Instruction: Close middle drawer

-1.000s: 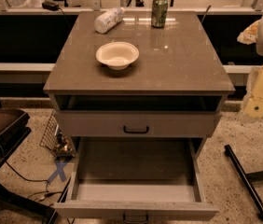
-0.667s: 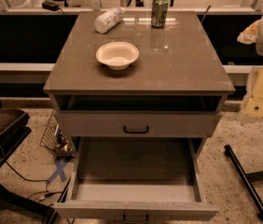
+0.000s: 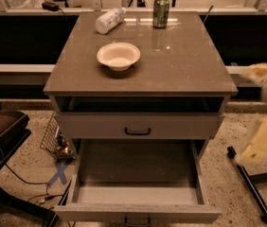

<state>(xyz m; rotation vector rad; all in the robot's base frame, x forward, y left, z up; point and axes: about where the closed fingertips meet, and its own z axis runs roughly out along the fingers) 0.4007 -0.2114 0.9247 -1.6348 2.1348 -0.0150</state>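
The middle drawer is a wide grey-beige box pulled far out of the cabinet at the bottom of the camera view. Its narrow front panel faces me with a small dark handle at the centre. The drawer's inside looks empty. Above it is a flat grey drawer front, shut, with a black bracket handle, and above that a dark open slot. My gripper shows as a blurred yellowish and white shape at the right edge, right of the open drawer and apart from it.
On the cabinet top are a white bowl, a green can and a lying white bottle. A wire basket and cables lie on the floor at left, beside a dark case. A black bar lies at right.
My arm at the right edge has moved down, from beside the cabinet top to beside the drawers, and is blurred by motion. The drawer stands as before.
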